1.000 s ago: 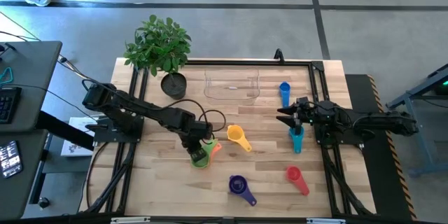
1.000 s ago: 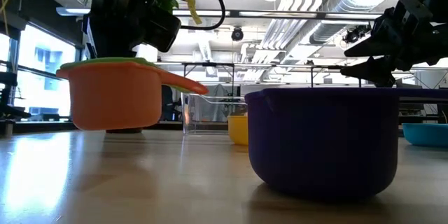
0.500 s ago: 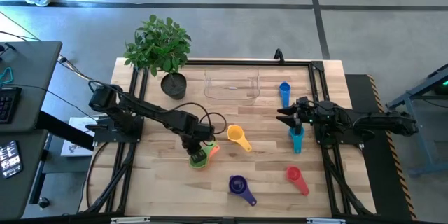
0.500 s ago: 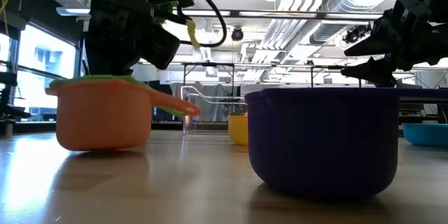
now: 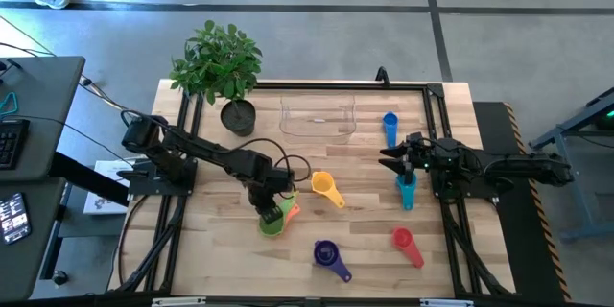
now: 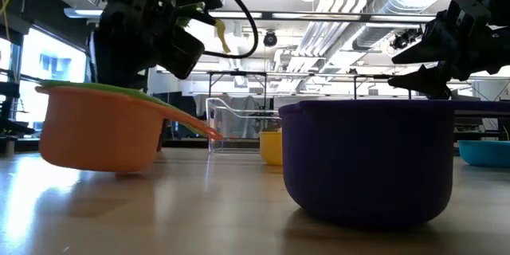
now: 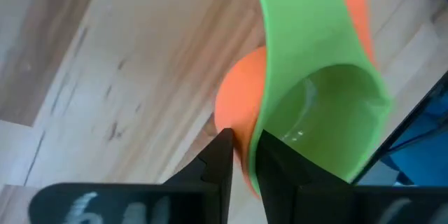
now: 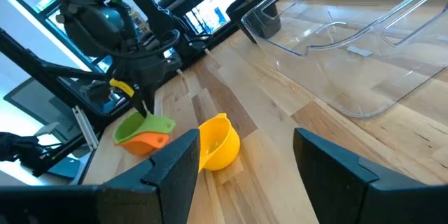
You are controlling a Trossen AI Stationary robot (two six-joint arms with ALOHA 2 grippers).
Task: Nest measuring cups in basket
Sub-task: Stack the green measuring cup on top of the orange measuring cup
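My left gripper [image 5: 270, 207] is shut on the green cup [image 7: 318, 122], which is nested inside the orange cup [image 6: 96, 131]. The pair is in the near middle of the table, tilted, its handles [image 6: 191, 121] sloping down. My right gripper [image 5: 393, 158] is open and hovers near the right side, beside the teal cup [image 5: 407, 192]. Five cups lie on the wood: yellow [image 5: 326, 189], purple [image 5: 329, 255], red [image 5: 407, 246], blue and teal. The clear basket [image 5: 318, 118] stands at the far middle. My left gripper pinches the nested pair's wall [image 7: 257, 134] opposite the handles, from above. One finger [image 7: 280, 168] is inside the green cup and the other [image 7: 218, 159] is outside against the orange cup. The pair is tilted; whether its bottom touches the table I cannot tell.
A potted plant [image 5: 237, 113] stands at the far left, next to the basket. The purple cup [image 6: 366, 159] fills the low view's foreground. Dark frame rails [image 5: 451, 221] run along the table's sides. Bare wood lies between the yellow cup and the basket.
My left gripper has come down and moved a little toward the table's near edge, still holding the green and orange pair. The pair was level and higher before; it now sits lower and tipped, handles sloping down.
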